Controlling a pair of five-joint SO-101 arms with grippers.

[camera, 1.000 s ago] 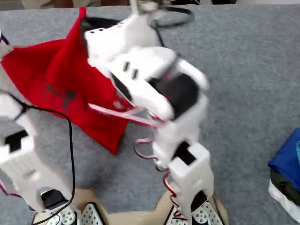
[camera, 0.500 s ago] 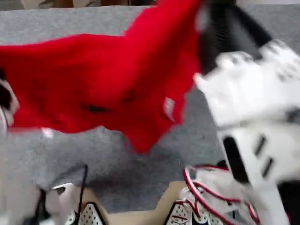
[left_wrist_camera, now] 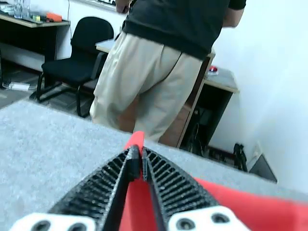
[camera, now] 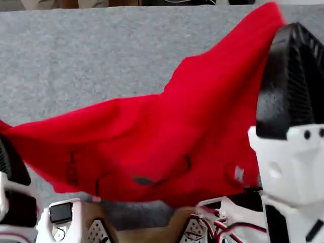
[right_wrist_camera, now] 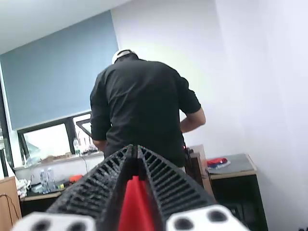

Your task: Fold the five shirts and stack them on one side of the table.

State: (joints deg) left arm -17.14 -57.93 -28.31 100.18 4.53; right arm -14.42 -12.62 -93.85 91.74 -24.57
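A red shirt [camera: 167,147] hangs stretched in the air above the grey table [camera: 76,61], running from the low left up to the upper right in the high view. My right gripper [camera: 286,35] is raised high and shut on the shirt's upper right corner; in the right wrist view its ribbed black fingers [right_wrist_camera: 163,178] pinch red cloth [right_wrist_camera: 134,204]. My left gripper [camera: 5,147] holds the low left end. In the left wrist view it [left_wrist_camera: 136,153] is shut on a red edge [left_wrist_camera: 137,139], with more red cloth below.
The arm bases [camera: 66,223] stand at the table's near edge, under the hanging shirt. Grey carpeted surface [left_wrist_camera: 43,144] lies open toward the far side. A person stands beyond the table's far edge with their back turned.
The red shirt has been lifted off the table, where it lay at the left. Both arms rose and spread it, and the right gripper swung up to the right.
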